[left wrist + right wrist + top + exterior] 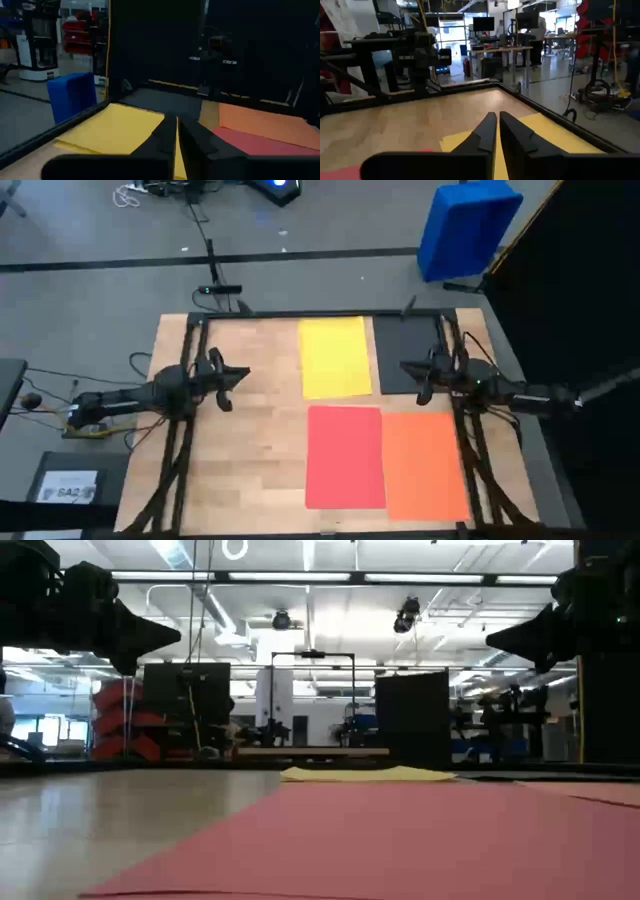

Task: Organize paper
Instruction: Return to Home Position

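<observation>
High view read as a dial, twelve at the picture's top edge. The paper lies in four colour blocks on the right half of the worktop (250,470): yellow paper (335,357) at twelve, black paper (403,352) at three, red paper (345,457) at five, orange paper (425,465) at four. The blocks sit edge to edge or nearly so, each square to the frame.

I have the left gripper (177,120) at nine over bare wood, well apart from every sheet, jaws pressed together on nothing. The right gripper (497,115) hangs at three, above the black block's near edge, jaws likewise closed and empty.

Whether each block is one sheet or several I cannot settle from above; the yellow appears layered in the left wrist view.

I judge the sheets light, limp and quick to slide on the wood. Lying flat, they offer no lip. I would press near a corner, drag until it buckles, then pinch the raised edge.
</observation>
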